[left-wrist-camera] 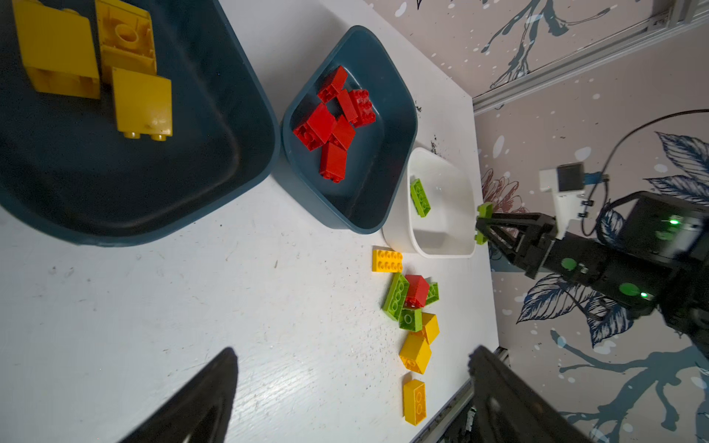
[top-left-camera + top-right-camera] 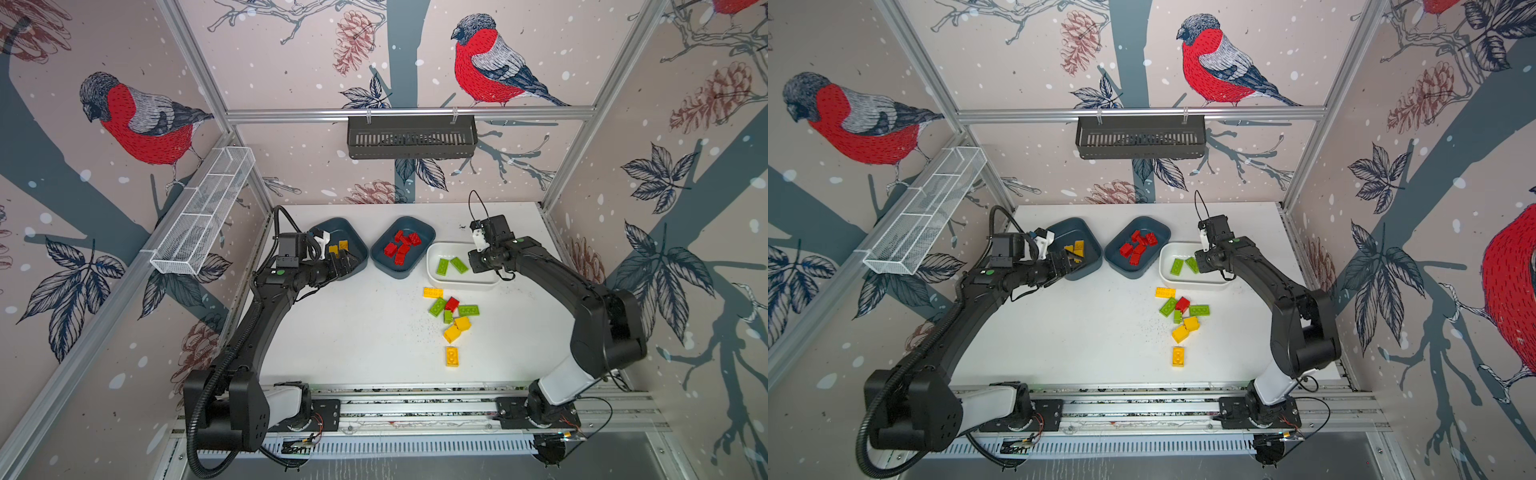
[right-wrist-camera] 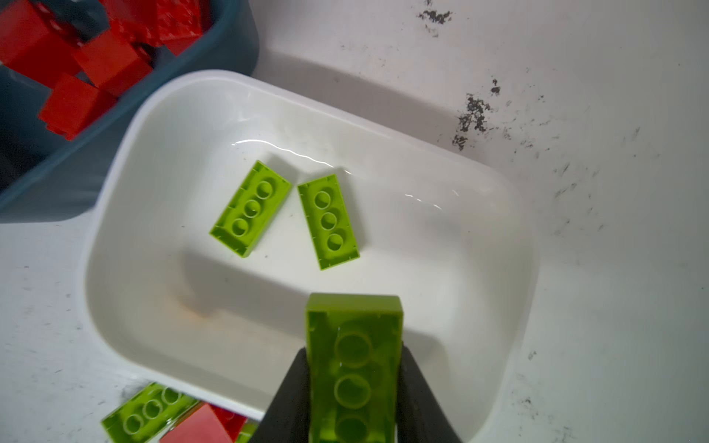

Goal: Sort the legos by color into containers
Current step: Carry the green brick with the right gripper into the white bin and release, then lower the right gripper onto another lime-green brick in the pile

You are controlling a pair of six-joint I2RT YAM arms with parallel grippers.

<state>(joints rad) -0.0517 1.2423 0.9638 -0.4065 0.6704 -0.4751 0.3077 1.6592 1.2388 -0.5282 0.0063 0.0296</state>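
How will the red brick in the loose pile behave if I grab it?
Probably stiff: the red brick looks like hard moulded plastic. It leans tilted on the green bricks beside it, so it may tip or shove them when touched. Its smooth faces could slip in an off-centre pinch.

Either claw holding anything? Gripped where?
Right claw holds a lime green brick by its two long sides, above the white tub. Left claw is open, empty.

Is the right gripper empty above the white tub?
No, the right gripper is shut on a lime green brick, hanging over the white tub.
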